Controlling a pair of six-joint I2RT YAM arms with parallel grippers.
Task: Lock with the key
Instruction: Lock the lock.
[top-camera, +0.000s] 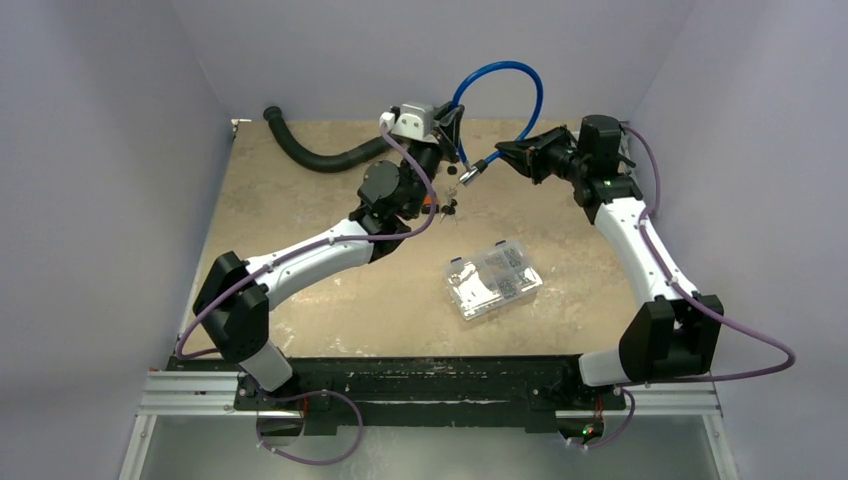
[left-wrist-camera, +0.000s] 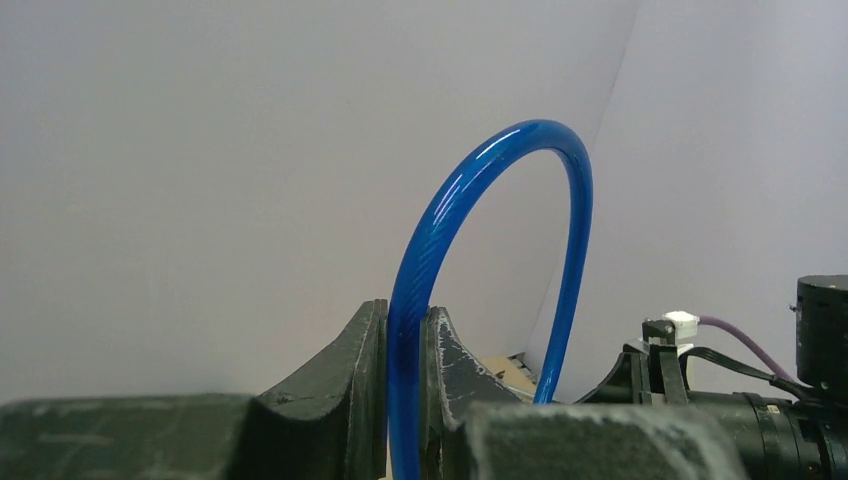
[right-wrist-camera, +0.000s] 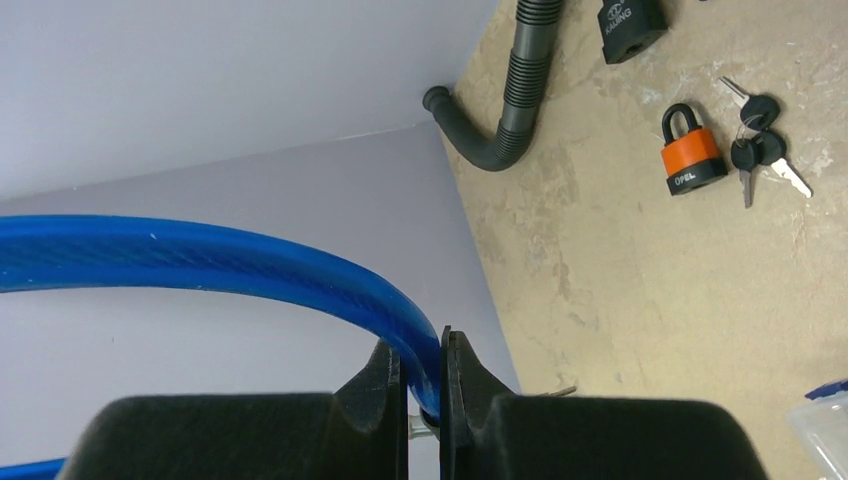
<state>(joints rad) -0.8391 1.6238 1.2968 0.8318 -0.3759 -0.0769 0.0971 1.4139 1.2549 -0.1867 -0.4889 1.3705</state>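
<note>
A blue cable lock (top-camera: 520, 75) arches above the table's far edge, held between both grippers. My left gripper (left-wrist-camera: 405, 330) is shut on one leg of the blue cable (left-wrist-camera: 470, 180). My right gripper (right-wrist-camera: 422, 365) is shut on the other leg of the cable (right-wrist-camera: 200, 255), close to its end. A silvery end piece (top-camera: 468, 175) hangs between the left gripper (top-camera: 455, 125) and the right gripper (top-camera: 505, 152). Black-headed keys (right-wrist-camera: 760, 150) lie on the table beside an orange padlock (right-wrist-camera: 692, 152), apart from both grippers.
A black padlock (right-wrist-camera: 630, 20) lies near a black corrugated hose (right-wrist-camera: 515, 100) that curves along the far left corner. A clear plastic box (top-camera: 493, 280) of small parts sits mid-table. Grey walls close in on the left, far and right sides.
</note>
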